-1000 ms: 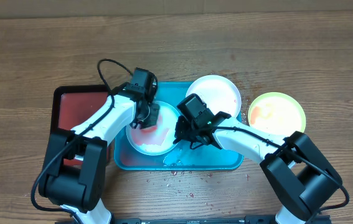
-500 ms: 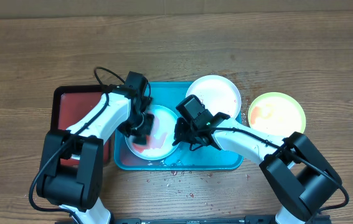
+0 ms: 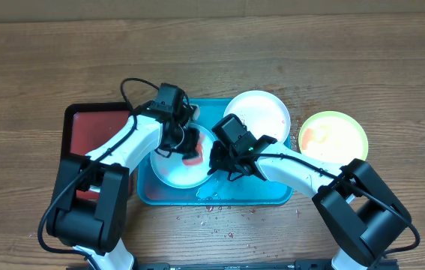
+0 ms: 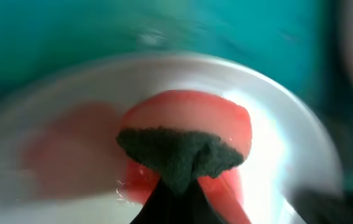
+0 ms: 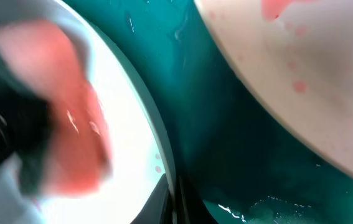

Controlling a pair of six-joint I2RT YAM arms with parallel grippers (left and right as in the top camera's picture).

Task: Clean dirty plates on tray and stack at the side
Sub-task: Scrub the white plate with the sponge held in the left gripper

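The pale mint-rimmed plate (image 3: 173,169) lies on the left part of the turquoise tray (image 3: 272,196). My left gripper (image 3: 190,147) is shut on a red sponge with a dark green pad (image 4: 182,152) and presses it on this plate (image 4: 288,149). My right gripper (image 3: 213,160) is shut on the plate's right rim (image 5: 159,149), with its fingers (image 5: 174,202) pinching the edge. The sponge shows blurred in the right wrist view (image 5: 64,137). The white plate (image 3: 261,114) rests over the tray's upper right corner, with red spots (image 5: 301,74). The yellow-green-rimmed plate (image 3: 333,136) lies on the table to the right, smeared red.
A smaller dark-red tray with a black rim (image 3: 88,131) lies left of the turquoise tray, under my left arm. Small crumbs and droplets (image 3: 212,214) dot the wooden table in front of the tray. Water glistens on the tray floor (image 5: 244,205).
My left gripper swept the sponge down-left across the mint-rimmed plate, then back up-right. The red smear on the plate has faded. The right gripper has stayed on the rim.
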